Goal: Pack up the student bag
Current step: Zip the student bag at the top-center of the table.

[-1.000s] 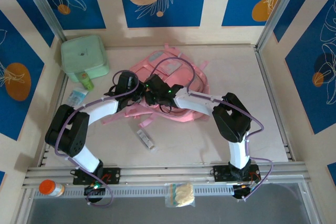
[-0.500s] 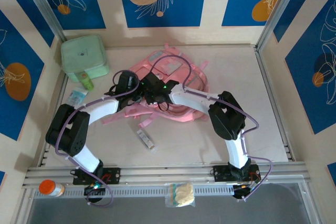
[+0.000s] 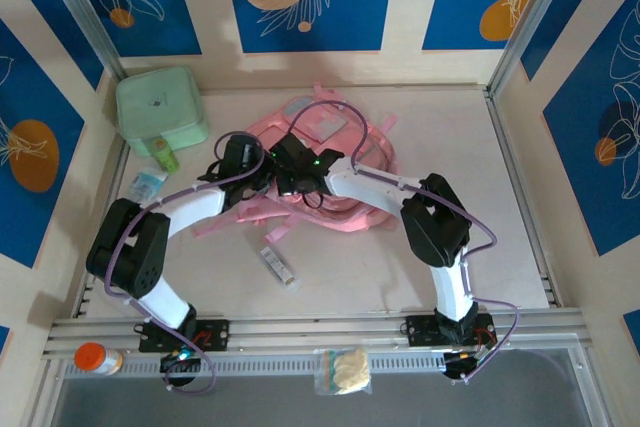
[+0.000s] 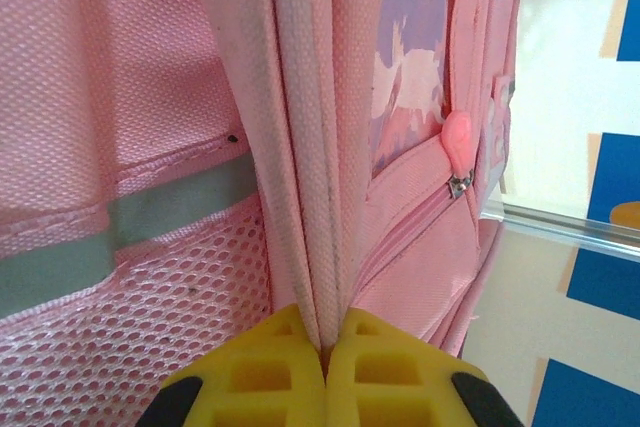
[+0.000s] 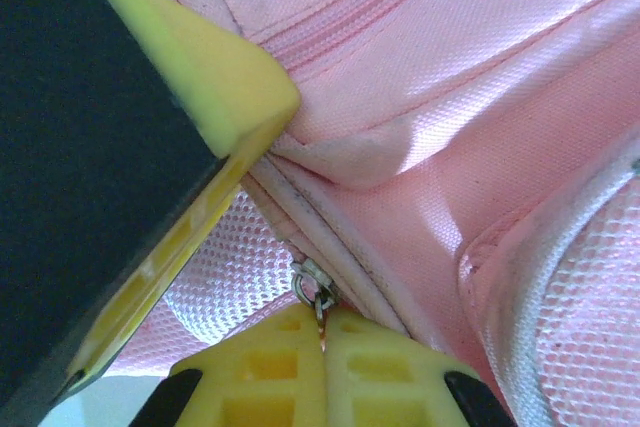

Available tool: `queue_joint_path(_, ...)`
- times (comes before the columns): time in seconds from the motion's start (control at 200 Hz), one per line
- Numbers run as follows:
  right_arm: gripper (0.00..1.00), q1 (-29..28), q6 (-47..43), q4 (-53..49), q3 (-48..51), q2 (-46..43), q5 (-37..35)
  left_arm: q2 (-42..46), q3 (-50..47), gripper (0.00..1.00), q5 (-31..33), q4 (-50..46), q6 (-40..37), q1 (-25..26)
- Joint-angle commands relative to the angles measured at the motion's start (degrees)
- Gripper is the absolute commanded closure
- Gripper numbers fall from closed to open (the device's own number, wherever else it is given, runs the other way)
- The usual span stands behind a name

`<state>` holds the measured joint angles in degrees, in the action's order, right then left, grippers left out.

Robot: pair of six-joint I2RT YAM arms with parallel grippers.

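Note:
The student bag (image 3: 345, 152), a large pink backpack, lies flat in the middle of the table with both grippers at its left edge. My left gripper (image 3: 260, 172) is shut on a fold of the bag's pink piped edge, and the cloth runs up from between its yellow fingertips (image 4: 325, 339). My right gripper (image 3: 282, 177) sits right beside it, shut on the metal zipper pull (image 5: 312, 285) of the bag, with the pull pinched between its yellow pads (image 5: 322, 325). The left gripper's yellow finger (image 5: 200, 97) looms close in the right wrist view.
A mint-green soft case (image 3: 160, 107) stands at the back left, with a small green bottle (image 3: 165, 156) and a clear packet (image 3: 147, 184) in front of it. A small bar (image 3: 279, 265) lies near the front. An orange-capped bottle (image 3: 95, 358) and a snack bag (image 3: 345, 370) rest on the front rail.
My right gripper has shifted a little left toward the left gripper and closed on the zipper pull. The left gripper has kept its hold on the bag's edge.

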<state>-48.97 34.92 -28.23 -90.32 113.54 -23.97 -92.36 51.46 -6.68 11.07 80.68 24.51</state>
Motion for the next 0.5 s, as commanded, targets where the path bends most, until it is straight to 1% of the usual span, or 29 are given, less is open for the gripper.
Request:
queue_joint_path(0.0, 1.00, 1.16, 0.19, -2.88, 1.54, -3.73, -0.84, 0.87, 3.93, 1.00, -3.16, 2.53, -1.78, -1.33)
queue_joint_path(0.11, 1.00, 1.23, 1.18, -6.23, 3.15, -5.00, -0.09, -0.20, 4.43, 1.00, -4.34, 2.86, -1.44, -3.04)
queue_joint_path(0.175, 1.00, 2.15, 1.91, -7.73, 3.58, -5.30, 2.53, -0.49, 4.57, 1.00, -4.49, 3.18, -1.39, -3.32)
queue_joint_path(0.235, 1.00, 2.41, 2.08, -9.90, 2.29, -4.46, 4.16, -0.65, 4.77, 1.00, -4.40, 3.02, -1.56, -3.33)
queue_joint_path(0.38, 1.00, 1.69, 0.85, -10.35, -0.91, -1.45, 6.72, -1.37, 4.13, 1.00, -4.47, 3.89, -0.92, -3.33)
queue_joint_path(0.495, 1.00, 2.09, 1.18, -11.46, -4.99, 1.77, 6.08, -1.70, 3.97, 1.00, -4.48, 4.27, -0.58, -3.30)
